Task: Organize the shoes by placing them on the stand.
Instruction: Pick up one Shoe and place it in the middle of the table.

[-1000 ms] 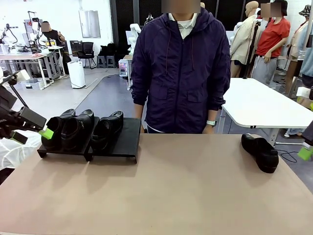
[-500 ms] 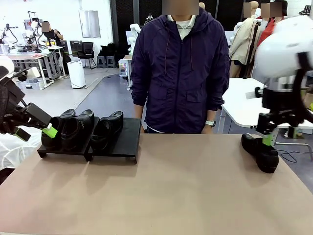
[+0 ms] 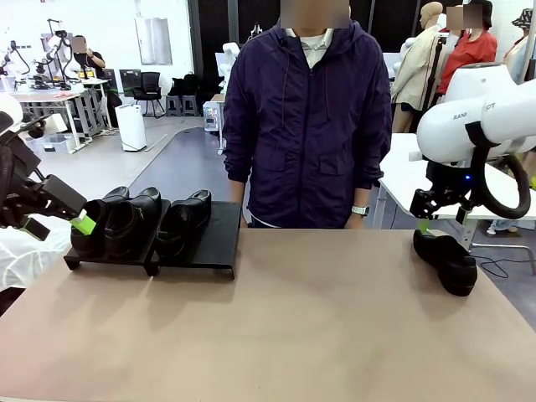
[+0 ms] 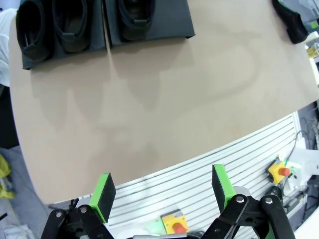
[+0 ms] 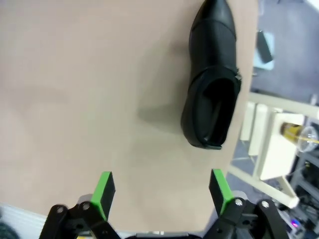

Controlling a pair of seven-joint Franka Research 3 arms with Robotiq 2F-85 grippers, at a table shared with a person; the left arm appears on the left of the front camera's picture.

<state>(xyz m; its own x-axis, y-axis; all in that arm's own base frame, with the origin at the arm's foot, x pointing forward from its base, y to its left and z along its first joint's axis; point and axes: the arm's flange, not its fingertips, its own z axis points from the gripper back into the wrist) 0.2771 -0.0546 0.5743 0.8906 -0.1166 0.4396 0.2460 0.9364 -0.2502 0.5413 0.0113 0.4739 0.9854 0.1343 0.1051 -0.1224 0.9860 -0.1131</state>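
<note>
While the person point(image 3: 311, 117) in the dark purple jacket stands at the far edge of the table point(image 3: 293, 327), you have three of the black loafers on the stand point(image 3: 213, 239) and one off it. Taking the stand as your landmark: it sits at the table's far left corner, its left platform holding two loafers point(image 3: 117, 222) side by side, its right platform holding a third loafer point(image 3: 182, 222) on the half nearest the divider, with bare black surface to that shoe's right. The fourth loafer point(image 3: 445, 260) lies flat on the tabletop well to the right of the stand, close to the table's right edge.

Your left gripper point(image 3: 59, 219) hangs high over the table's near edge, well short of the stand, both green pads far from the outermost shoe; one only overlaps it in the front view. From the left wrist view its fingers point(image 4: 102, 191) stand spread wide with nothing between them, looking across the table toward the stand point(image 4: 149, 22) at the top of the picture.

Your right gripper point(image 3: 435, 213) hovers above the heel end of the stray loafer, far to the right of the stand. In the right wrist view its pads point(image 5: 103, 188) are likewise spread apart and empty, and the stray loafer point(image 5: 212, 84) lies ahead of them, beside the table's edge, clear of both fingers.
</note>
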